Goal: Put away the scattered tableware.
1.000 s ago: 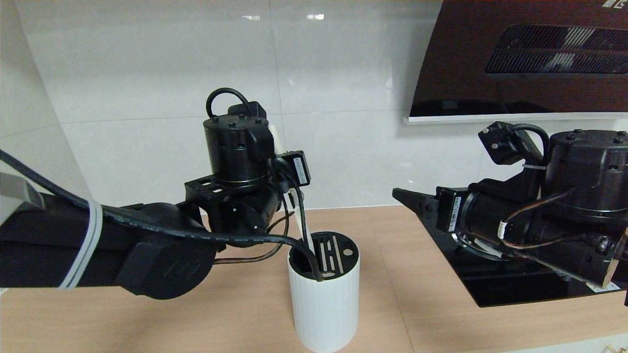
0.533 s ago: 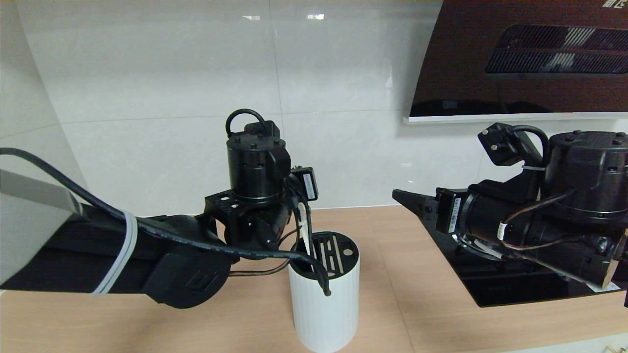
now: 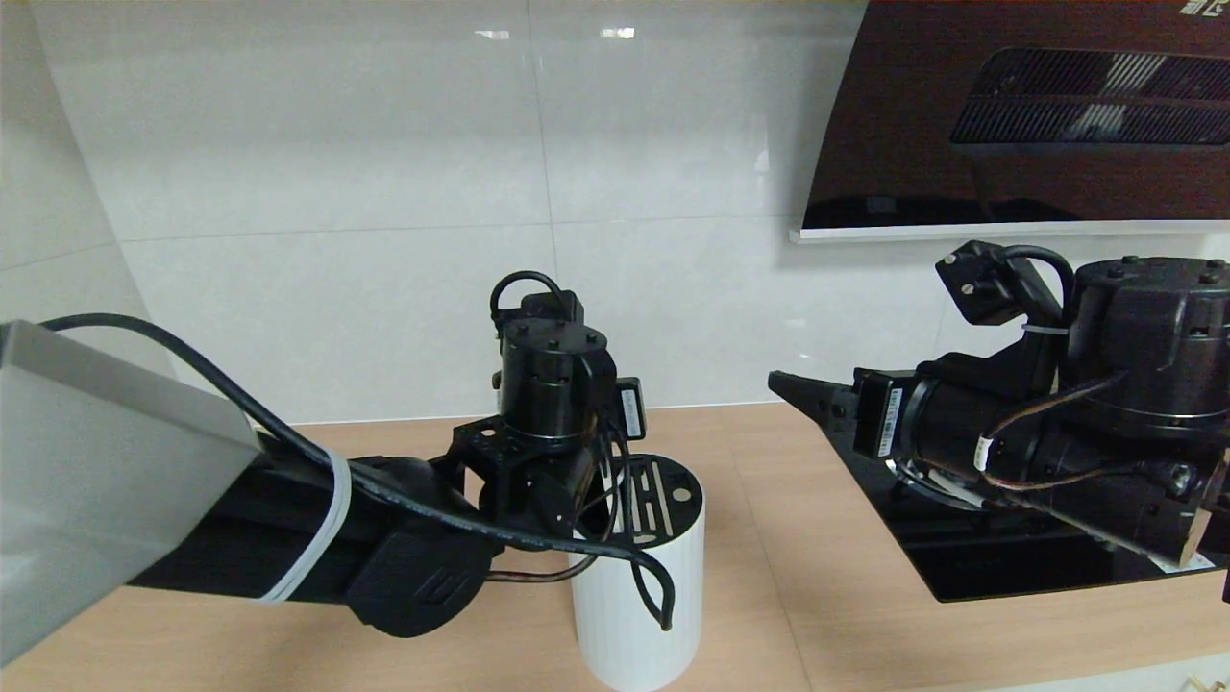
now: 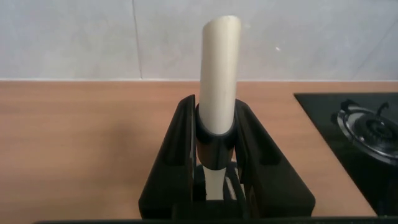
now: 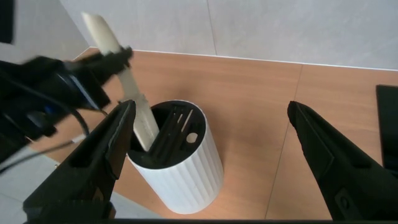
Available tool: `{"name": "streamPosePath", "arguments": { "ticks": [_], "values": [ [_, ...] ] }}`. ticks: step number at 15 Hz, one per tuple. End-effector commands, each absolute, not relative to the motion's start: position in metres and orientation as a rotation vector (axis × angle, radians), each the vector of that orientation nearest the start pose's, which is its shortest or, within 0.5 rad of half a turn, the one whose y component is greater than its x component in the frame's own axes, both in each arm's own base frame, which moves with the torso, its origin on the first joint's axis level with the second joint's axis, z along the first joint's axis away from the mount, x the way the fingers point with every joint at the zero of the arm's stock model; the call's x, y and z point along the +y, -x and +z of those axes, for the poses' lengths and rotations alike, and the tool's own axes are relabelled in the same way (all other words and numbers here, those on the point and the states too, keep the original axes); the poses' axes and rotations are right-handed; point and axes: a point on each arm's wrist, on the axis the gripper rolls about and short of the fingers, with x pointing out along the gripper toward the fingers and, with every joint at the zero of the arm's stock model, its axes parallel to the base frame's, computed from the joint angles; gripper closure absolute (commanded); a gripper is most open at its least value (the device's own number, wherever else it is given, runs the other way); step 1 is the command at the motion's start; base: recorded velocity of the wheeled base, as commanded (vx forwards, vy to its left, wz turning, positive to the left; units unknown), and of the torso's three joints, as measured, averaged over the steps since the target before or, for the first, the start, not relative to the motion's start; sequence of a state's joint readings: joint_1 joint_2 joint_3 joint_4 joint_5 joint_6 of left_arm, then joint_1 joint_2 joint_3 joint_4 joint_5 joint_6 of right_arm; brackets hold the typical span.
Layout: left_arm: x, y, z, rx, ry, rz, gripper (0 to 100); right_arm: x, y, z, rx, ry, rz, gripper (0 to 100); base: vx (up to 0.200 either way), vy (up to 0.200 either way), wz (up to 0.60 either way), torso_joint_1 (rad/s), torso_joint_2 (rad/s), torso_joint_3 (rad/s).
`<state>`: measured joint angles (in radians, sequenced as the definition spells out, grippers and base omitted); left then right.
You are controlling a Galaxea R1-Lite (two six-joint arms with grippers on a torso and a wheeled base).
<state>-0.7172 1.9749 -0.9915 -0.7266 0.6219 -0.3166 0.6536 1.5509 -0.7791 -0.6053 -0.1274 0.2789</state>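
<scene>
Gripping the cream-handled utensil (image 4: 219,68), the left fingers (image 4: 180,149) have lowered it almost home in the white holder (image 3: 639,596); right fingers (image 5: 99,155) gape empty.

No text, number or sign can be read.

- hood (image 3: 1009,115), upper right of the head view: a scrap of pale lettering in the very corner, cut by the frame edge. Not legible.
- left sticker (image 3: 631,411), white, on the left arm's wrist at the centre of the head view: the print is too small to make out.
- right sticker (image 3: 889,423), white, on the right arm's wrist right of centre: it carries fine dark marks, too small to tell letters from code.
</scene>
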Motion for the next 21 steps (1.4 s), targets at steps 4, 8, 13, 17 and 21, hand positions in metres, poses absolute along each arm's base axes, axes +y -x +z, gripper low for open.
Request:
{"name": "streamPosePath", "arguments": {
  "ticks": [4, 8, 13, 17, 21],
  "values": [
    [-0.241, -0.290, 0.129, 0.255, 0.129, -0.064, 100, 0.164, -0.219, 0.215, 0.228, -0.208, 0.499, 0, 0.000, 0.000, 0.00, 0.000, 0.00, 0.000],
    [-0.241, -0.289, 0.117, 0.285, 0.110, -0.062, 100, 0.164, -0.218, 0.214, 0.231, -0.206, 0.500, 0, 0.000, 0.000, 0.00, 0.000, 0.00, 0.000],
    [-0.242, -0.288, 0.112, 0.299, 0.097, -0.062, 100, 0.164, -0.218, 0.214, 0.232, -0.204, 0.500, 0, 0.000, 0.000, 0.00, 0.000, 0.00, 0.000],
    [-0.242, -0.288, 0.112, 0.299, 0.097, -0.062, 100, 0.164, -0.218, 0.214, 0.233, -0.204, 0.501, 0, 0.000, 0.000, 0.00, 0.000, 0.00, 0.000],
    [-0.243, -0.287, 0.112, 0.300, 0.095, -0.064, 100, 0.165, -0.218, 0.212, 0.237, -0.202, 0.502, 0, 0.000, 0.000, 0.00, 0.000, 0.00, 0.000]
  ]
}}
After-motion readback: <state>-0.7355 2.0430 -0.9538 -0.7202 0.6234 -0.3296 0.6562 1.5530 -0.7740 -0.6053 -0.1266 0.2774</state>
